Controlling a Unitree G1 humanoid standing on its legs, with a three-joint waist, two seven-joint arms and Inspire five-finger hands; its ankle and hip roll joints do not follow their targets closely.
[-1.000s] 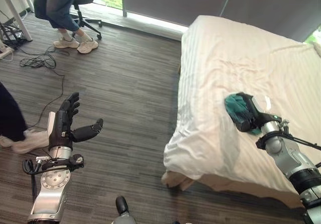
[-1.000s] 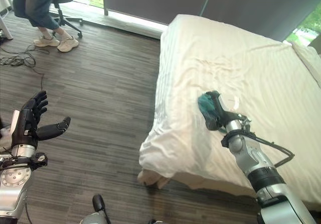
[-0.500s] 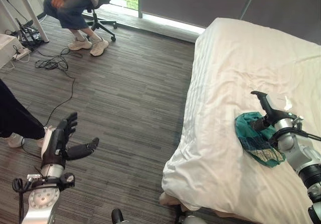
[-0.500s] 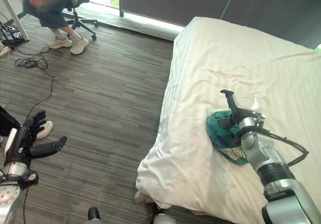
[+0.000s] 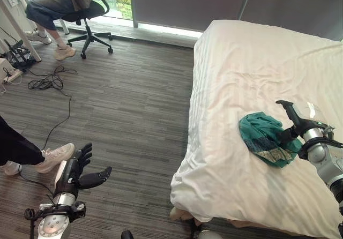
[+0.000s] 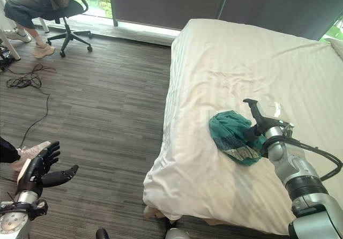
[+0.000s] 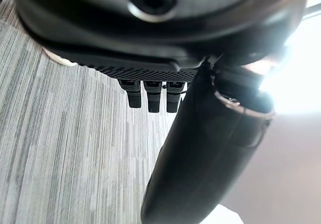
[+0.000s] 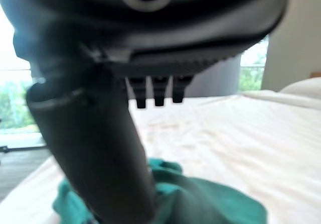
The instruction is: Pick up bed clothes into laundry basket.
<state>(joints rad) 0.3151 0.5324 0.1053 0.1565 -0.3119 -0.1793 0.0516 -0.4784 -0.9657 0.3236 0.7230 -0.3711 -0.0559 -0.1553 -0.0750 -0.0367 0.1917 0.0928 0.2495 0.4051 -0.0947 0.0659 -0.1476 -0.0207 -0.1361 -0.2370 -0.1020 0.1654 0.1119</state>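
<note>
One crumpled teal garment (image 5: 265,139), soft and folded over itself with a paler patterned hem at its near end, is being seen lying on the bed (image 5: 252,62), on the bed's near half. Its long axis is being laid from far-left to near-right, the patterned hem pointing toward the near right. The bed is being covered by one cream sheet with fine woven stripes, rumpled into shallow creases and hanging loose over the near-left corner.

The right hand (image 5: 296,125) is being held against the right edge of the garment, its thumb reaching down onto the cloth. In the right wrist view the fingers (image 8: 158,94) are being kept straight and uncurled, and the teal cloth is showing just past the thumb; whether any cloth is actually being gripped cannot be told.

The left hand (image 5: 76,173) is being held low over the dark, striped wood-plank floor (image 5: 128,105) at the near left, well apart from the bed, its fingers spread straight and nothing being held.

One black swivel chair (image 5: 83,22) on castors is being occupied by a person at the far left, and a second person's shoe (image 5: 53,156) is being shown beside the left hand.
</note>
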